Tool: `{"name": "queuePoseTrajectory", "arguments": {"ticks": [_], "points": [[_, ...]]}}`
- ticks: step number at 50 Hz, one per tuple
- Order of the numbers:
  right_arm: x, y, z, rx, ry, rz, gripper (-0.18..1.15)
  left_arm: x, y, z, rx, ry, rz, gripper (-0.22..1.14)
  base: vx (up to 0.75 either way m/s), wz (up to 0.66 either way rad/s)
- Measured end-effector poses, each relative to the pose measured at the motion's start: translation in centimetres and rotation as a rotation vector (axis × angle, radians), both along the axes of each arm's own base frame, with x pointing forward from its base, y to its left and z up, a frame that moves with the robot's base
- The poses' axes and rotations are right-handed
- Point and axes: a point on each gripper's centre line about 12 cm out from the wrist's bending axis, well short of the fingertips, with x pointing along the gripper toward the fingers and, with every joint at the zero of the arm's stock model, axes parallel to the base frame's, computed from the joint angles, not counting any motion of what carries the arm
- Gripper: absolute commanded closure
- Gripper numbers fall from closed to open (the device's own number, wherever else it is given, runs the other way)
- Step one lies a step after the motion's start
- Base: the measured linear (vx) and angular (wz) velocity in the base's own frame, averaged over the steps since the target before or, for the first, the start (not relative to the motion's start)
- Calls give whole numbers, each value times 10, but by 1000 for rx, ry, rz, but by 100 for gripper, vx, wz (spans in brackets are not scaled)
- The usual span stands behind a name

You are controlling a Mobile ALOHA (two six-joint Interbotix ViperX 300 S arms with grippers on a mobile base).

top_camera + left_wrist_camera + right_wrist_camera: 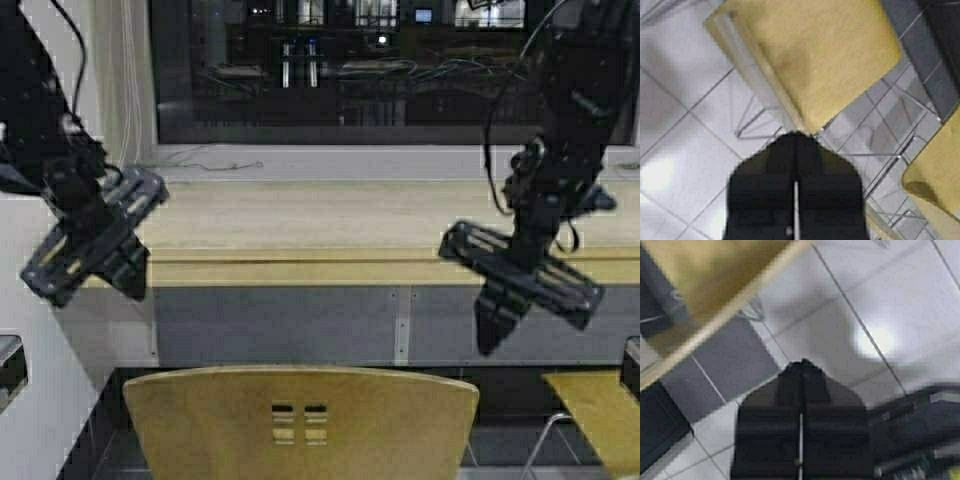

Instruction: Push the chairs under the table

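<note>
Dark window glass with dim reflections backs the long light-wood counter, which spans the high view from 9 to 3 o'clock; grey panels close its front below the thick pale edge.

Left gripper hangs at 9 o'clock, in front of the counter's left end, fingers pressed together and pointing down, holding nothing. In the left wrist view its closed tip sits above pale floor tiles, with a tan chair seat and thin chrome legs beyond it; a second tan chair is cut off at the frame edge.

Right gripper hangs at 3 o'clock, over the counter's front edge and grey panel, fingers also together and empty. Its wrist view shows the closed tip above tiles, with a tan plywood edge crossing one corner; which chair this belongs to is hard to tell.

Nearest chair stands at 6 o'clock, centred between the two grippers, apart from both. Only its curved back with four square cutouts shows; seat and legs are cut off by the frame. Another chair at 4 o'clock shows only part of its seat and one chrome leg.
</note>
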Motion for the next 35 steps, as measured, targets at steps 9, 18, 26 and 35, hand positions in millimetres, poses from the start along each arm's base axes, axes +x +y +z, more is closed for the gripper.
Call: {"name": "queuePoseTrajectory", "arguments": {"ticks": [9,18,26,35], "points": [[3,10,-5,14,68,-5,11,8,-11,-8,-10,56,-15,11,3,0],[26,21,0,72,47,-102,-1,17,-19,-22,-29,120,18,0,0,-1],[38,28,1,143,51,-273,-1,19,-19,-35,-49,166,104,0,0,0],[41,30,-13,177,94,-409,0,26,-21,-50,-59,195,161,0,0,0]]}}
